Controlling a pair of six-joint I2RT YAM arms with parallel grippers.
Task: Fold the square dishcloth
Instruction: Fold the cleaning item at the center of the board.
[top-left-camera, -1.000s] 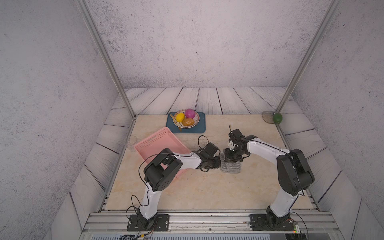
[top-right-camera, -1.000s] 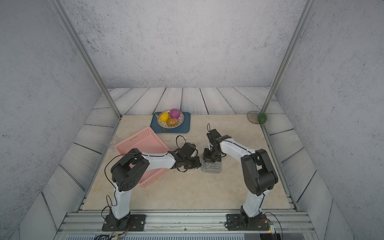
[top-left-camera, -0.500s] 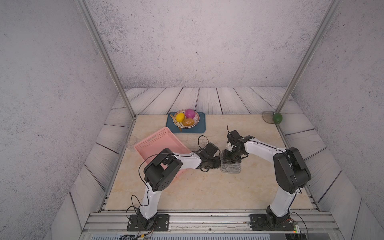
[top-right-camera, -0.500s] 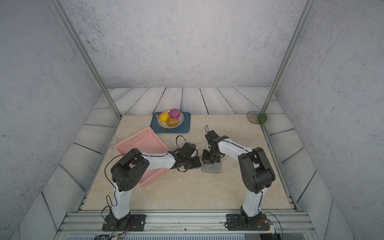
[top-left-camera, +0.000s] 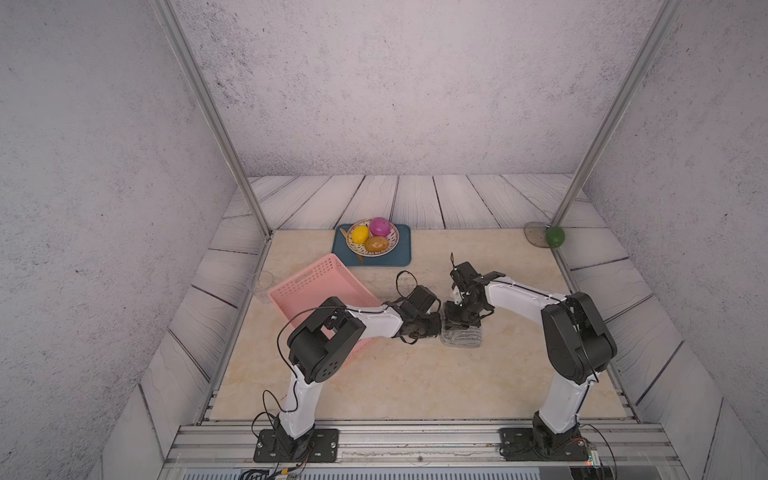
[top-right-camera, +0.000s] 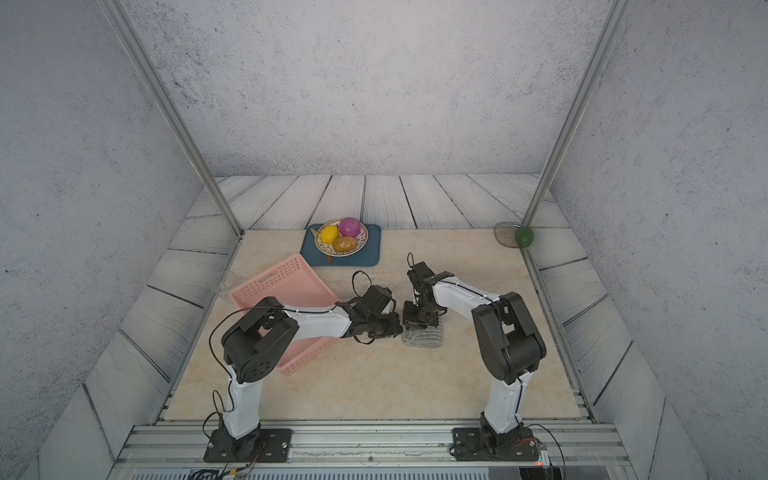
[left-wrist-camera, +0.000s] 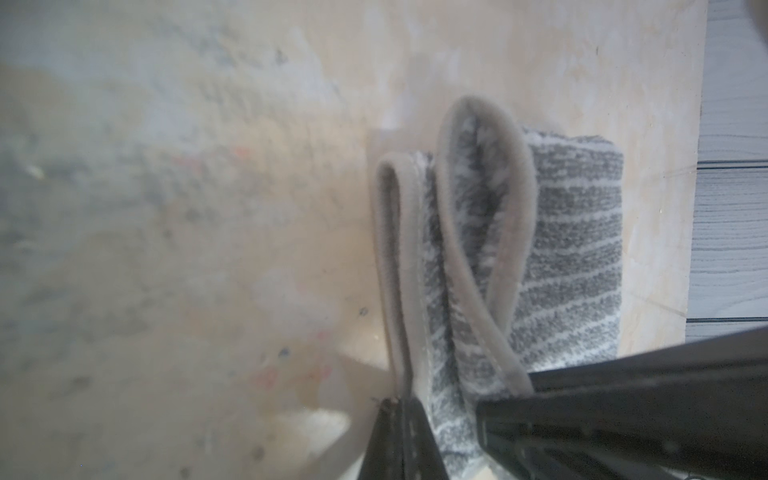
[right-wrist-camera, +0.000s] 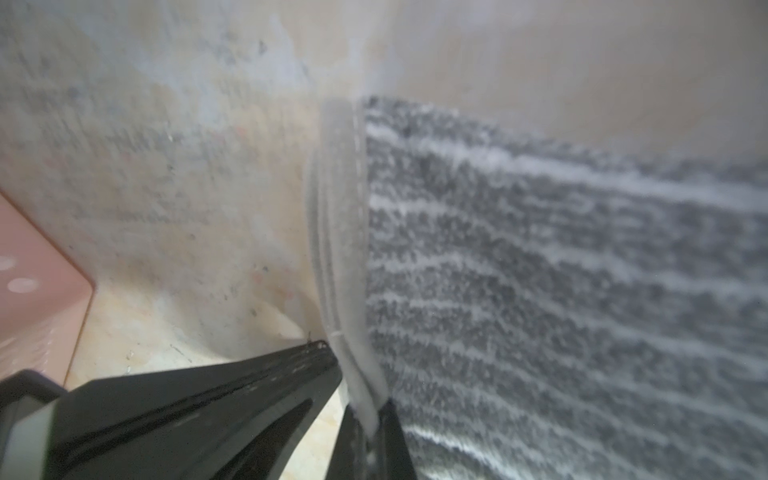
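1. Square dishcloth (top-left-camera: 461, 336), a soft grey ribbed weave with thin white stripes and a pale hem, is lying folded into a small thick rectangle on the beige marbled tabletop (top-left-camera: 415, 382). It is sitting just right of centre in both top views (top-right-camera: 422, 337).
2. Left gripper (top-left-camera: 437, 327) is sitting low at the cloth's left edge, while the right gripper (top-left-camera: 462, 319) is bearing on its far edge from above. From up here both sets of black jaws are looking like one dark cluster.
3. The left wrist view is showing what the top views are hiding. The hem is curling into two rounded loops, and the left gripper (left-wrist-camera: 444, 407) is clamped tight on the fabric (left-wrist-camera: 573, 249).
4. The right wrist view is showing the nubby pile (right-wrist-camera: 540, 270) close and blurred, with the right gripper (right-wrist-camera: 359, 386) pinched closed on the white hem strip.
5. A pink perforated plastic basket (top-left-camera: 320, 282) is sitting left of centre, partly under the left arm. Its perforated corner is showing in the right wrist view (right-wrist-camera: 37, 291).
6. Only the top views are taking in the blue tray (top-left-camera: 401, 259) at upper centre, which is carrying a patterned plate (top-left-camera: 395, 243) of rounded fruits (top-left-camera: 360, 235). They are also showing a glossy green ball (top-left-camera: 555, 236) at the right.
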